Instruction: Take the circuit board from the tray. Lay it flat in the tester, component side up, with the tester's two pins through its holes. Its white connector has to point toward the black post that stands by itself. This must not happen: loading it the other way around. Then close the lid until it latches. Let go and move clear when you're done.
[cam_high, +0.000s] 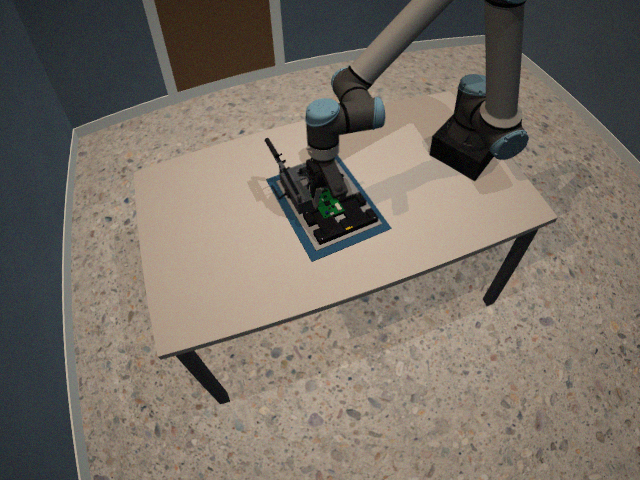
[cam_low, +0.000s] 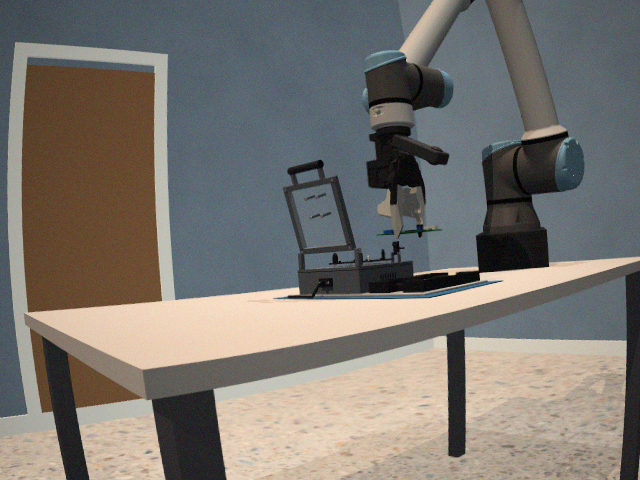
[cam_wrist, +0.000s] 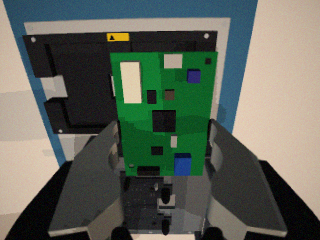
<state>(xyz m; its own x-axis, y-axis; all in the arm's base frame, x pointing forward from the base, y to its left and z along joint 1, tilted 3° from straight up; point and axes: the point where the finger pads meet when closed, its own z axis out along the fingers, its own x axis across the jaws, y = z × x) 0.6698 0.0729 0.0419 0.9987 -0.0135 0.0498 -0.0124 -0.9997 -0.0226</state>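
Observation:
My gripper (cam_high: 326, 198) (cam_low: 408, 227) (cam_wrist: 163, 121) is shut on the green circuit board (cam_high: 329, 206) (cam_low: 409, 232) (cam_wrist: 165, 112), gripping its two long edges. The board hangs level in the air with its component side up. In the wrist view its white connector (cam_wrist: 131, 82) is at the far left corner. The board is above the gap between the tester (cam_high: 297, 186) (cam_low: 351, 277) and the black tray (cam_high: 350, 223) (cam_low: 439, 280) (cam_wrist: 75, 75). The tray's recess looks bare. The tester's lid (cam_high: 273, 151) (cam_low: 292, 214) stands open, nearly upright. Small posts (cam_low: 395, 249) stick up from the tester's top.
Tester and tray sit on a grey plate with a blue border (cam_high: 311, 254) (cam_low: 465, 287) (cam_wrist: 240, 60) in the middle of the table (cam_high: 206, 248) (cam_low: 258, 335). The arm's black base (cam_high: 462, 149) (cam_low: 511, 250) stands at the table's far right corner.

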